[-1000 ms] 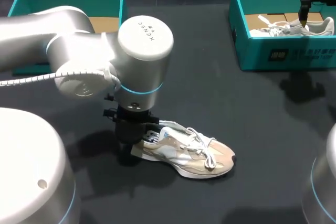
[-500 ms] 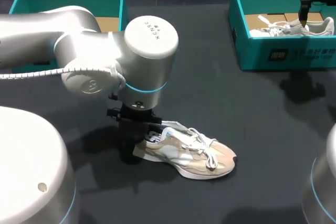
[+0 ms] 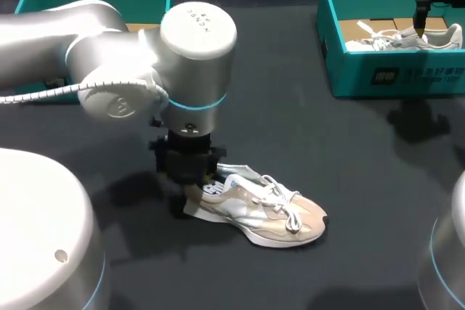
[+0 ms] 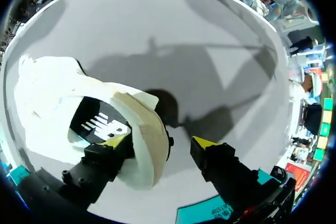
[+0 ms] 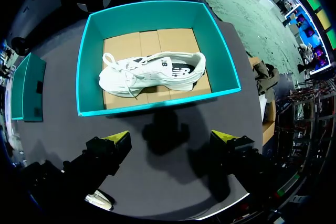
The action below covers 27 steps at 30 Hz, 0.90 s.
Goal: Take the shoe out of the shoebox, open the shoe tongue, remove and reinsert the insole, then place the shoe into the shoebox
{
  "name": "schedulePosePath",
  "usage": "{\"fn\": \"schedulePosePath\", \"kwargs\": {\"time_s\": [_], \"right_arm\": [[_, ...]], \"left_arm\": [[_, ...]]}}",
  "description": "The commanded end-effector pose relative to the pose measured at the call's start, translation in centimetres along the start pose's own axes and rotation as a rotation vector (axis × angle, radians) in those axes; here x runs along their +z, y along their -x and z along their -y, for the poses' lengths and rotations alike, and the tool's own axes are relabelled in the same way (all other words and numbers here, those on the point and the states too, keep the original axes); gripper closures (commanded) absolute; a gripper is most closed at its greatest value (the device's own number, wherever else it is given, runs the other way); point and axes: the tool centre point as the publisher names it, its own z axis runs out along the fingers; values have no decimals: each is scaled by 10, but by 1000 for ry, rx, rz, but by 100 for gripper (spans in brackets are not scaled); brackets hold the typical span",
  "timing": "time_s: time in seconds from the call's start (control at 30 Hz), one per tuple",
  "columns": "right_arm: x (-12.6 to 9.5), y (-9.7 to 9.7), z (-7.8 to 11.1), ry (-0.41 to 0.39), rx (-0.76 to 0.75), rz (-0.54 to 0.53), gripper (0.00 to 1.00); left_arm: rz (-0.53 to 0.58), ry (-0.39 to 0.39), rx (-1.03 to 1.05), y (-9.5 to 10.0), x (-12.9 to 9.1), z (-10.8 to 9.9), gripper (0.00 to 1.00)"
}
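My left gripper (image 4: 160,141) has its yellow-tipped fingers apart, straddling the heel (image 4: 149,129) of the shoe (image 4: 52,103). One finger is dipped inside the collar against the heel wall. The other stands outside, behind the heel, with a clear gap to it, so nothing is clamped. I judge the fingers are opening to let go of the heel wall, so that the hand can leave the shoe.

The heel is a stiff, rounded beige cup. The insole is flat and black with a white mark. Ahead of the fingers the upper is pale, soft-looking mesh with white laces, lying on its sole on the dark matte table (image 4: 184,35), well apart from any box.

My right gripper (image 5: 172,137) hangs with its fingers wide apart and holding nothing, above bare table. Just ahead of them is the teal shoebox (image 5: 86,56), a rectangle with straight walls and a brown cardboard floor (image 5: 173,40). A second shoe (image 5: 152,72), white, stands on its sole in it. That arm looks parked out of the left arm's way.
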Motion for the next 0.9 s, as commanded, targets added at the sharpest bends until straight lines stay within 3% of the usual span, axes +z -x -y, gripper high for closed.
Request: {"fn": "schedulePosePath", "kwargs": {"time_s": [0.03,0.2,0.57,0.8,0.9], "right_arm": [[0,0,0,1,0,1,0],[0,0,0,1,0,1,0],[0,0,0,1,0,1,0],[0,0,0,1,0,1,0],[0,0,0,1,0,1,0]], "left_arm": [[104,-46,-43,-35,-42,-11,0],[221,-179,-115,-57,-73,-27,0],[366,-348,-191,-92,-96,-32,0],[386,-381,-271,-117,-105,-25,0],[386,-381,-271,-117,-105,-25,0]]}}
